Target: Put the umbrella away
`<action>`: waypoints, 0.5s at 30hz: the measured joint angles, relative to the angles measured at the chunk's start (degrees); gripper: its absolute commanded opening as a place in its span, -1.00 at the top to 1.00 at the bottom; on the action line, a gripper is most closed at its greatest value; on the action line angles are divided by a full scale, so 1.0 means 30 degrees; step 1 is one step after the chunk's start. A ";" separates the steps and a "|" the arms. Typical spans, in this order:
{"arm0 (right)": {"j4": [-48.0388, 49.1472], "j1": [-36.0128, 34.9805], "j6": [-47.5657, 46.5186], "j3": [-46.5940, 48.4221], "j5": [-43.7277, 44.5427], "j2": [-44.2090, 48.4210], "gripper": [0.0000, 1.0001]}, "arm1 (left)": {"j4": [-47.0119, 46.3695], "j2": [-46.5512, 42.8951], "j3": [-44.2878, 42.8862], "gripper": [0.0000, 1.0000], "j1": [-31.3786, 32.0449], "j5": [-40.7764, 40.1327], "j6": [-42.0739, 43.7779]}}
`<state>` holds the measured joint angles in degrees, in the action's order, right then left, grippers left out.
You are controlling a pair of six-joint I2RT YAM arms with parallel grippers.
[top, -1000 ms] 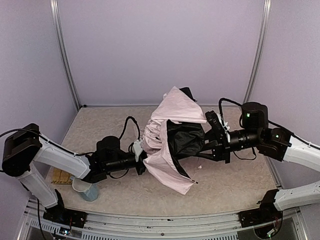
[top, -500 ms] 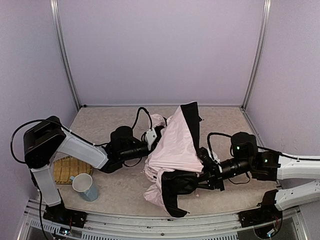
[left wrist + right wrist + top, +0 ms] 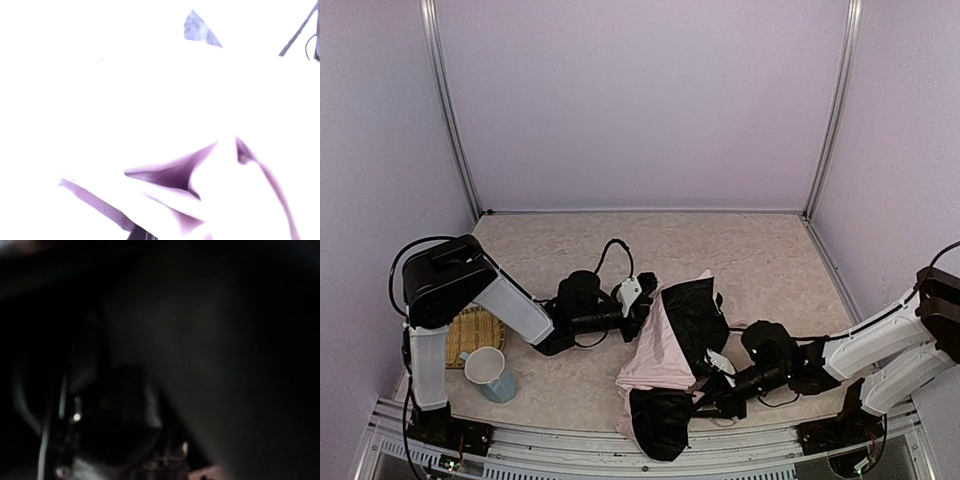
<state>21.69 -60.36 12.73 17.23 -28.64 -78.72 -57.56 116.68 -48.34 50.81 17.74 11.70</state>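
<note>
Well off to the left of both sets of jaws, a woven mat (image 3: 470, 332) and a pale mug (image 3: 487, 372) are sitting on the table (image 3: 770, 260), apart from the work.

The left gripper (image 3: 646, 303) is reaching in sideways and pressing into the upper left edge of the umbrella (image 3: 665, 345). Its wrist camera is showing only washed-out pink cloth (image 3: 150, 100), which is lying right across the jaws. Whether they are pinching that cloth or only pushing against it, I cannot tell, but they are standing only slightly apart. By my reading, this arm is steadying the top end so that the canopy is not flopping open.

Between the two grippers, the umbrella is lying on the table as a half-collapsed heap. The thin pale pink outer fabric is draping in soft, slack folds, and the black lining (image 3: 692, 312) is turning outward at the far end and again at the near end.

The right gripper (image 3: 703, 400) is coming in low from the right, with its fingers buried under the black folds at the near end. Its own camera is seeing almost nothing but darkness, but its jaws are standing partly open, most likely holding something. It seems to be working at the ribs or shaft inside, probably to draw the frame closed. The fabric looks limp and slippery, while the frame beneath is thin and stiff.
</note>
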 measured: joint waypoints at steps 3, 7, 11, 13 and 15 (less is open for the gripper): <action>0.1195 -0.0007 0.0772 -0.0131 0.0007 -0.0852 1.00 | -0.0087 0.0270 -0.0051 0.68 0.0000 -0.0233 -0.0291; 0.2164 0.0102 0.1829 -0.0313 0.0087 -0.1413 1.00 | -0.0095 0.0306 -0.0255 -0.30 0.0000 -0.2018 -0.0583; 0.2798 0.0619 0.2754 -0.0357 -0.0204 -0.2011 1.00 | 0.0481 0.0299 -0.0831 -0.76 -0.0255 -0.5020 -0.1268; 0.3096 0.1005 0.3111 -0.0379 -0.0364 -0.2310 1.00 | 0.1253 0.0189 -0.1428 -0.90 -0.0539 -0.6215 -0.1698; 0.3410 0.1282 0.3475 -0.0474 -0.0597 -0.2543 1.00 | 0.1690 -0.0313 -0.1676 -0.97 -0.0758 -0.6943 -0.1960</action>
<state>31.92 -56.51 23.16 15.81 -30.44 -86.35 -52.49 115.74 -53.36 48.53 -3.09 5.82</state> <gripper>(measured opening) 0.255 0.927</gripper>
